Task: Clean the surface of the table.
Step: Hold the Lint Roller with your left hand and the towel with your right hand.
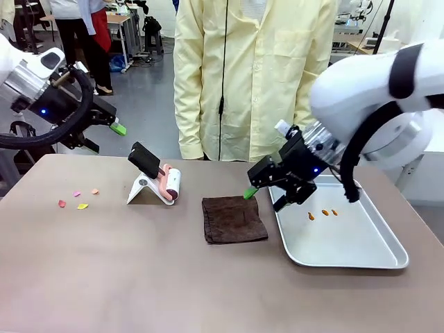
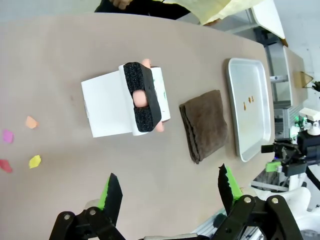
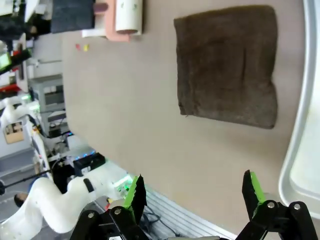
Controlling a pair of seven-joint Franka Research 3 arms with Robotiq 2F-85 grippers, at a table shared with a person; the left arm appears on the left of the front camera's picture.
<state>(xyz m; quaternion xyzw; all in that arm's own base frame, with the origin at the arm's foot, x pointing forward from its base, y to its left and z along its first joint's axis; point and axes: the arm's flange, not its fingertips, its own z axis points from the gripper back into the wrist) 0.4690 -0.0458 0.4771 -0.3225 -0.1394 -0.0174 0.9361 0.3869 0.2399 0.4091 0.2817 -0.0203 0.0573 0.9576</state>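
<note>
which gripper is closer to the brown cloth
Right. The right gripper hangs open just above the brown cloth's far corner; the left gripper is open, high above the table's left part.

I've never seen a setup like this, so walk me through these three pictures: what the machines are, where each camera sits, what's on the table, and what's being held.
These are two white robot arms at a taupe table, with a person in a yellow coat standing at the far side. The front view comes from a fixed camera between the arms. The other two pictures come from cameras on each wrist, looking down along that gripper's green-tipped fingers. On the table lie a folded brown cloth, a lint roller leaning on a white stand, some small coloured scraps, and a metal tray holding a few orange bits. The left gripper and right gripper both hover open, holding nothing.
</note>
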